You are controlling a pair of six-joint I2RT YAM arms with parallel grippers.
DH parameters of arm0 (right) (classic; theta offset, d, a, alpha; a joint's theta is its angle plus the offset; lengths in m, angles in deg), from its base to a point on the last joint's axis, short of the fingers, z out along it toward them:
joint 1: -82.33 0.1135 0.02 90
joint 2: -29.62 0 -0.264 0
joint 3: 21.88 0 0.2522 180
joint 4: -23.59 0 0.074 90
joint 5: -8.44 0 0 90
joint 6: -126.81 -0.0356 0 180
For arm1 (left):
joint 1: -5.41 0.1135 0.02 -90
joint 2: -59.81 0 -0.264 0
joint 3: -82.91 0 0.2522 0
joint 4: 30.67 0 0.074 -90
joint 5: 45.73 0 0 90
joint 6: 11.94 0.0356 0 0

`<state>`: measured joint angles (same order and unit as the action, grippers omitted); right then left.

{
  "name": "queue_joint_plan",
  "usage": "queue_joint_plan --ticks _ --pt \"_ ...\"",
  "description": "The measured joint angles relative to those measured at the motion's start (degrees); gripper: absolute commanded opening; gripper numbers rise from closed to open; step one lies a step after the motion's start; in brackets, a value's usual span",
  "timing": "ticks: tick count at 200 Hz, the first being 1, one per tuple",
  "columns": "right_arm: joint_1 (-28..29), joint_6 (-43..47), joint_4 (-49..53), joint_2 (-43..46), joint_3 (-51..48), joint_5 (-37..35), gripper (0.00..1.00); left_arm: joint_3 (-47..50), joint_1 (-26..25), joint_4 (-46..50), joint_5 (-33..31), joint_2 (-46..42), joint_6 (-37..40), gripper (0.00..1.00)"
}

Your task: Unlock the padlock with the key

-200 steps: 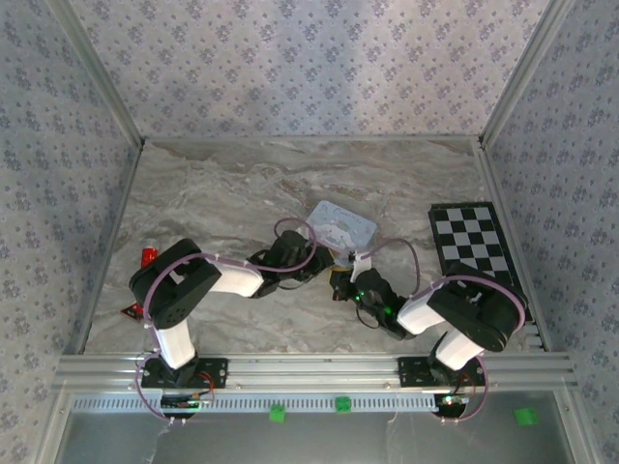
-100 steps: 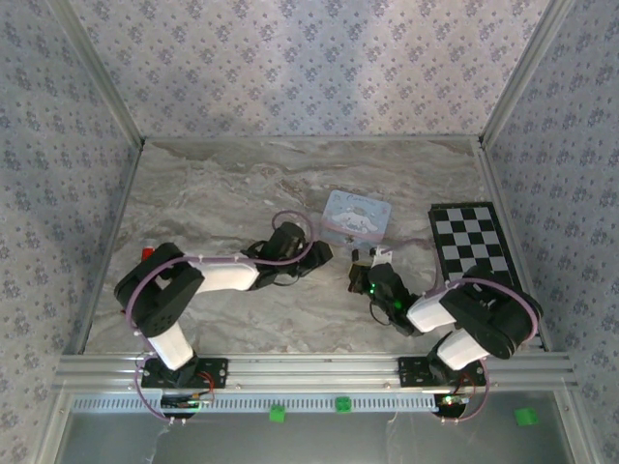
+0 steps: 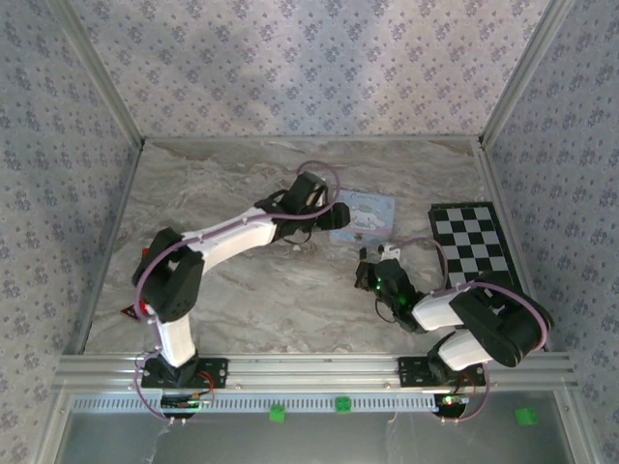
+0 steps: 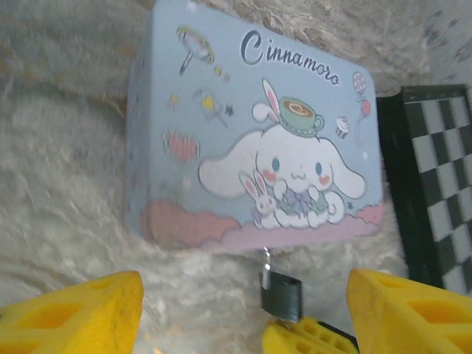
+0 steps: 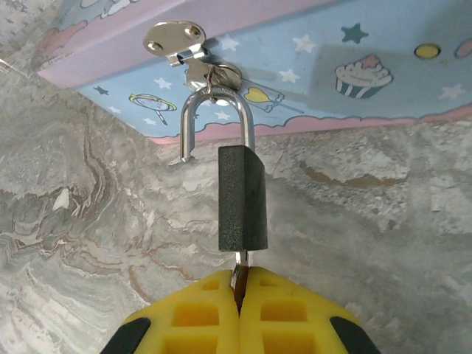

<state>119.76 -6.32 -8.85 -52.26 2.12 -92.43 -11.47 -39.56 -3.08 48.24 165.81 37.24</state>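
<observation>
Right wrist: the key (image 5: 239, 271) is being pinched between the right gripper's (image 5: 238, 295) pressed-together fingers, under the padlock (image 5: 242, 199). The padlock is being hung from the Cinnamoroll tin's (image 5: 332, 66) hasp (image 5: 177, 37), one shackle leg free. The left gripper (image 4: 247, 313) is being held spread, gripping nothing. Risk: the unclamped tin being dragged by any pull, or the key being slipped out.

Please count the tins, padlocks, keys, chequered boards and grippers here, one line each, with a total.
Pale-blue cartoon tin: 1
Small black padlock, silvery shackle open: 1
Thin silvery key: 1
Black-and-white chequered board: 1
Left gripper and right gripper, yellow fingers: 2
Total: 6
</observation>
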Motion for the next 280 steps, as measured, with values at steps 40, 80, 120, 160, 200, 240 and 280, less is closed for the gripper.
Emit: queue_joint_plan --ticks 40,80,120,160,200,240,280 --pt "-1.36 -0.33 2.45 1.40 0.52 1.09 0.00 -13.73 0.68 11.41 -4.22 11.10 7.45 0.77" --pt "-1.44 -0.46 3.41 1.55 1.01 1.51 0.00 -19.43 1.49 15.10 -3.74 16.55 9.94 0.78" --pt "-2.58 -0.63 4.50 1.77 1.29 2.34 0.01 -19.28 2.23 13.42 -1.29 17.14 9.70 0.76" --pt "-6.32 -0.44 6.43 2.38 1.73 6.80 0.03 -12.22 2.56 5.84 -0.85 14.43 6.99 0.74" --pt "-9.62 1.53 10.91 2.40 4.44 12.96 0.18 -6.01 2.58 0.04 -0.87 11.63 4.66 0.73" --pt "-14.51 2.27 13.60 2.40 4.94 18.82 0.29 -1.73 2.01 -4.74 -1.25 9.99 2.45 0.72" --pt "-19.69 3.32 14.78 3.61 4.98 25.94 0.40 2.03 0.96 -6.80 -3.48 7.65 0.17 0.72"
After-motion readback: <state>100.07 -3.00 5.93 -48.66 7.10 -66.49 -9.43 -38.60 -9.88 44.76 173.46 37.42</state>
